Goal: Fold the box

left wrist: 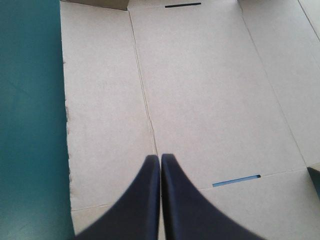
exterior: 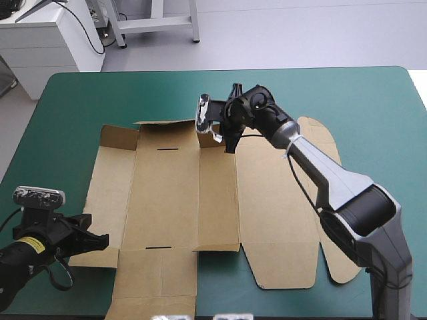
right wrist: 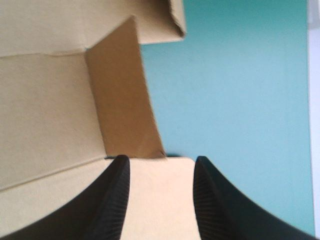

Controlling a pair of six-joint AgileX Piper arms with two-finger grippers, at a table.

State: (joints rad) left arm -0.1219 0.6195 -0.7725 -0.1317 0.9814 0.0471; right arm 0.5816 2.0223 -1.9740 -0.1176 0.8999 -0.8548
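Observation:
The brown box [exterior: 167, 200] lies as a cut sheet, mostly flat, in the middle of the teal-green table. Along its far edge a flap [exterior: 163, 125] and a small corner flap [exterior: 119, 137] stand slightly raised. My right gripper [exterior: 227, 141] is at the far edge, open, its fingers apart in the air above the board [right wrist: 160, 200]. Just ahead of the right gripper [right wrist: 161, 162] rises a folded flap [right wrist: 122, 100]. My left gripper [exterior: 100, 239] is at the sheet's left edge near the front. In its own view the left gripper [left wrist: 160, 159] is shut, pointing across the flat panels [left wrist: 200, 90], nothing held.
Two thin slots [left wrist: 236, 180] [left wrist: 182, 5] mark the middle panel's ends. The lid panel with rounded tabs [exterior: 327, 153] lies flat to the right. A front flap [exterior: 157, 293] reaches the table's near edge. Bare teal-green cover [exterior: 373, 113] lies at the far right.

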